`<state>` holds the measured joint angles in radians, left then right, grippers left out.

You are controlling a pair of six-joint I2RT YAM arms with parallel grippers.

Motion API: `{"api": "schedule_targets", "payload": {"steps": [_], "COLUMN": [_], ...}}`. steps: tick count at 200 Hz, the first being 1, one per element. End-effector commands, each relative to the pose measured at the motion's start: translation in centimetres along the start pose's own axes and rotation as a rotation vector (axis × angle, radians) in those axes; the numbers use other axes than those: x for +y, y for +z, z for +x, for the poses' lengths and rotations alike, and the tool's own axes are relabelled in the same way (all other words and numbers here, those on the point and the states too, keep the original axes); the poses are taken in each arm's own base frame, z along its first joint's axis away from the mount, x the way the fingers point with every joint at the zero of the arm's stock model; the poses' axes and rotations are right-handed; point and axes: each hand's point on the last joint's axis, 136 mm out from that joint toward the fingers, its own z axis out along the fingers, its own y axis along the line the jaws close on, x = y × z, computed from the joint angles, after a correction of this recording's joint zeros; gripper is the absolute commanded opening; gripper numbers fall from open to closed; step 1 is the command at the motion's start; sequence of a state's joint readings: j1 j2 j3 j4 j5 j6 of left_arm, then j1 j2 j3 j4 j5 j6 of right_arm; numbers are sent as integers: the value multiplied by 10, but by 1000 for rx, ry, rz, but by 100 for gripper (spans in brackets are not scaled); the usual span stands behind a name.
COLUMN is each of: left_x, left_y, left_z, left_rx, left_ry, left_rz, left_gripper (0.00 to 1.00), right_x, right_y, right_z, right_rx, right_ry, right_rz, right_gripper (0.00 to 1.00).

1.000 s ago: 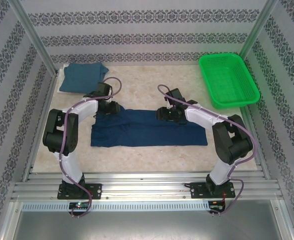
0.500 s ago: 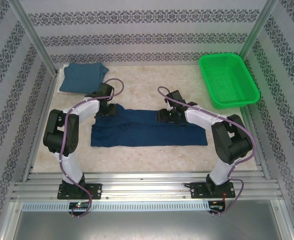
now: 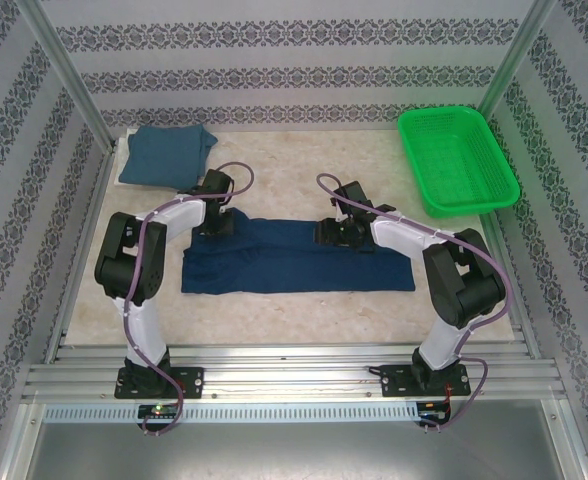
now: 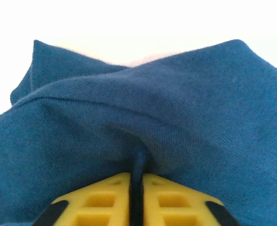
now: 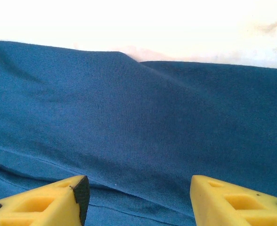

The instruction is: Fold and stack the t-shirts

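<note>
Now, the navy shirt (image 3: 294,258) lies as a long strip across the middle of the counter (image 3: 294,170), short ends pointing left and right. The left hand (image 4: 136,188) is clenched on a tuck of the shirt's far-left edge, and cloth bunches up above the yellow fingers. The right hand (image 5: 138,186) is released, fingers wide and low over the far edge, right of the middle, with nothing caught.

We judge the step to be taking the far edge at two points for a fold. To do it well, we would close the right hand on that same edge through all layers, then lift both hands level so the strip does not skew.

Room: bare counter beyond and in front. The teal shirt (image 3: 164,155) sits folded at the far-left corner, near the left hand. The basket (image 3: 436,112) is well off to the far right.
</note>
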<state>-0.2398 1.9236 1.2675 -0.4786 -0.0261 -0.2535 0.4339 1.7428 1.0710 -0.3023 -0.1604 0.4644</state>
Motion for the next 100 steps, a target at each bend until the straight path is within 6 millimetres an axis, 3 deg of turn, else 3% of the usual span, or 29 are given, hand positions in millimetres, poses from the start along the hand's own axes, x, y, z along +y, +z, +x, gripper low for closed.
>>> {"api": "schedule_targets", "payload": {"steps": [1, 41, 100], "left_x": [-4, -8, 0], "left_y": [-23, -56, -54], "left_z": [-3, -6, 15], "left_rx": [-34, -107, -104], "left_ry": [21, 23, 14], "left_rz": [-9, -1, -21], "left_gripper": [11, 9, 11], "right_x": [-6, -10, -13], "right_y": [3, 4, 9], "right_z": [6, 7, 10], "right_rx": [25, 34, 54], "right_ry": [1, 1, 14], "right_rz": [8, 22, 16], "right_gripper": [59, 58, 58]}}
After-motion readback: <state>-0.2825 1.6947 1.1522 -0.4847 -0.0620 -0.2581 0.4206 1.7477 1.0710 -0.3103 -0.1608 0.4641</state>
